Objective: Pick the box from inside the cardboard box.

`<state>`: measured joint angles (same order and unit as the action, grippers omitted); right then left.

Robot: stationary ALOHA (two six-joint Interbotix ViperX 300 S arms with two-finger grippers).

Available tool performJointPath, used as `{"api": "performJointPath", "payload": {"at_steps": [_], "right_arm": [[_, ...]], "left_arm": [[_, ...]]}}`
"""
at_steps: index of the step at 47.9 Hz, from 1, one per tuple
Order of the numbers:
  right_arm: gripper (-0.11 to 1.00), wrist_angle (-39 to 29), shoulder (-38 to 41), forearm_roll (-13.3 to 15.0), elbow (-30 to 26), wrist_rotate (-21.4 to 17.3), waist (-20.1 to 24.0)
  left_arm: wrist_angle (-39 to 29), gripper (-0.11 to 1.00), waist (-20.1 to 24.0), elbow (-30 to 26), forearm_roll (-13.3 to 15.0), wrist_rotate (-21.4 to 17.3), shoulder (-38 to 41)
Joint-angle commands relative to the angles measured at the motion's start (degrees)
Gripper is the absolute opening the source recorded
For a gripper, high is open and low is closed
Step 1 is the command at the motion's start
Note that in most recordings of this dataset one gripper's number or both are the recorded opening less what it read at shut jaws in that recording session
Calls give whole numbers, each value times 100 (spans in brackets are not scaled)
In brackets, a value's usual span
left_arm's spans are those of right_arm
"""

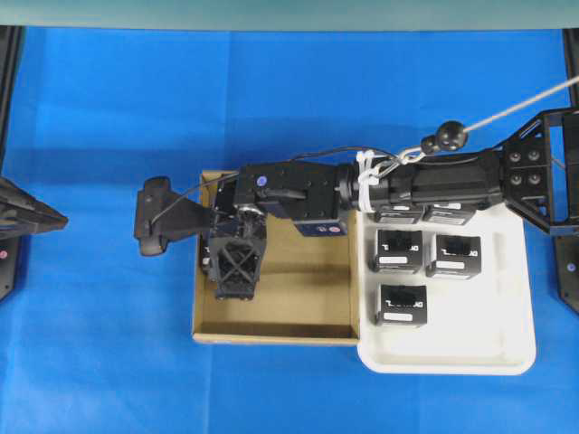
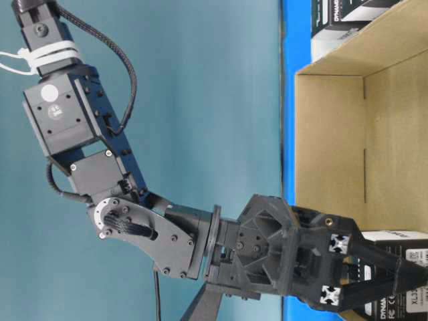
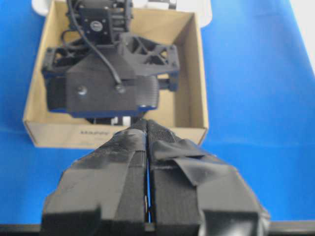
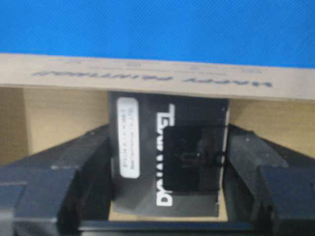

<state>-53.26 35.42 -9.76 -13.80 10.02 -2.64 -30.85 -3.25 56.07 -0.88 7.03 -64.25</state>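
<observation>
The brown cardboard box (image 1: 298, 289) lies in the middle of the blue table. My right gripper (image 1: 237, 271) reaches down into its left part and hides the box from overhead. In the right wrist view the black box (image 4: 167, 152), with white lettering and a white label strip, rests on the carton floor against the carton wall (image 4: 147, 76). My right gripper (image 4: 168, 132) has one finger pressed on each side of it. The table-level view shows the same grip (image 2: 381, 274). My left gripper (image 3: 146, 124) is shut and empty, hovering well away from the carton.
A white plastic tray (image 1: 507, 353) touches the carton's right side and holds several more black boxes (image 1: 403, 303). The right arm (image 1: 434, 181) stretches over the tray's back. My left gripper (image 1: 50, 219) stays at the far left edge over blue cloth.
</observation>
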Motion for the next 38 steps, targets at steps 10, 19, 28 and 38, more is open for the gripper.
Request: {"api": "performJointPath", "payload": {"at_steps": [10, 19, 28, 38], "right_arm": [[60, 97, -185, -18, -44, -44, 114], [60, -220, -571, -18, -62, -211, 26], [60, -782, -1292, -35, -70, -281, -149], [60, -1617, -2259, -70, -79, -325, -352]], "left_arm": [[53, -5, -9, -132, -18, 0, 62], [53, -5, -9, -132, -18, 9, 70], [53, -5, -18, -132, -18, 9, 62], [53, -5, -9, -132, -18, 0, 70]]}}
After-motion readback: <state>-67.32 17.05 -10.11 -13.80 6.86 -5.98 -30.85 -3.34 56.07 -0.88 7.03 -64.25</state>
